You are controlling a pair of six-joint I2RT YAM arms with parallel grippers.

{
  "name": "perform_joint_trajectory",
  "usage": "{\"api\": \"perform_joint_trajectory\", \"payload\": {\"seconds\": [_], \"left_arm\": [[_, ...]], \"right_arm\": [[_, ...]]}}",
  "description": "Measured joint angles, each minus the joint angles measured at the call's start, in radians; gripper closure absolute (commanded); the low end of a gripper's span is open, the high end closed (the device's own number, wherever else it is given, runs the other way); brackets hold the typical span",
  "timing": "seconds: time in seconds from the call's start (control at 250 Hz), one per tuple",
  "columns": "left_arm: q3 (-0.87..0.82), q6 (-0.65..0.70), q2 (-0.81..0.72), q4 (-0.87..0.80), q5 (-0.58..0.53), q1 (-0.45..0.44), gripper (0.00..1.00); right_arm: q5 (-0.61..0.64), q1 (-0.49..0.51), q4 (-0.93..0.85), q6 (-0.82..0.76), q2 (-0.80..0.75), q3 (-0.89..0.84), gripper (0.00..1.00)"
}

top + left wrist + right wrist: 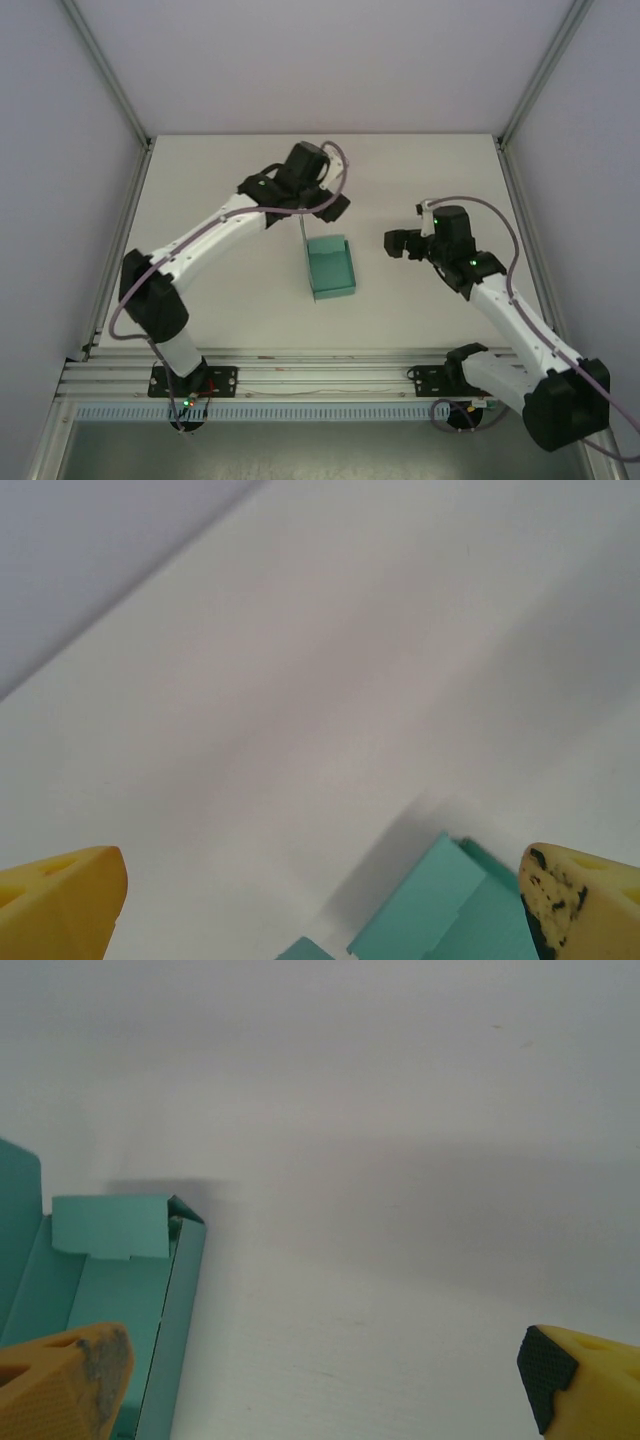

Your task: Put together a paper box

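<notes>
Paper box (331, 268) partly folded, its near end cut off in both wrist views. Left gripper (322, 880) and right gripper (325, 1355): jaws apart, empty.

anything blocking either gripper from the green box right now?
Nothing visible. The paper box sits alone on the tabletop. The left gripper is just beyond its far end, the right gripper off its right side, both open, with only white surface between.
</notes>
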Motion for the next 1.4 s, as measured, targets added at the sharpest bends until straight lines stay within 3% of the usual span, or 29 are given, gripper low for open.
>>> {"api": "perform_joint_trajectory", "payload": {"seconds": [0.232, 0.348, 0.464, 0.624, 0.819, 0.907, 0.983, 1.219, 1.271, 1.403], "left_arm": [[-0.265, -0.218, -0.219, 0.135, 0.071, 0.201, 0.0], [-0.478, -0.337, -0.285, 0.176, 0.113, 0.315, 0.0], [-0.68, -0.429, -0.308, 0.222, 0.164, 0.367, 0.0], [-0.846, -0.507, -0.312, 0.271, 0.247, 0.373, 0.0], [-0.874, -0.544, -0.312, 0.35, 0.311, 0.372, 0.0], [-0.875, -0.552, -0.309, 0.387, 0.336, 0.372, 0.0], [-0.875, -0.553, -0.293, 0.415, 0.355, 0.372, 0.0], [-0.875, -0.553, -0.231, 0.448, 0.396, 0.372, 0.0], [-0.875, -0.553, -0.221, 0.456, 0.406, 0.372, 0.0], [-0.874, -0.553, -0.196, 0.468, 0.425, 0.372, 0.0]], "right_arm": [[-0.246, 0.002, -0.028, -0.294, 0.313, 0.236, 0.25], [-0.343, 0.035, -0.117, -0.517, 0.491, 0.406, 0.25], [-0.363, 0.105, -0.238, -0.684, 0.678, 0.586, 0.29], [-0.378, 0.15, -0.401, -0.819, 0.937, 0.842, 0.32], [-0.378, 0.16, -0.543, -0.898, 1.126, 1.035, 0.42], [-0.38, 0.167, -0.589, -0.917, 1.167, 1.086, 0.44], [-0.386, 0.177, -0.618, -0.943, 1.189, 1.111, 0.53], [-0.401, 0.202, -0.676, -0.967, 1.215, 1.146, 0.56], [-0.401, 0.204, -0.679, -0.967, 1.22, 1.147, 0.63], [-0.393, 0.207, -0.681, -0.954, 1.237, 1.147, 0.69]]}}
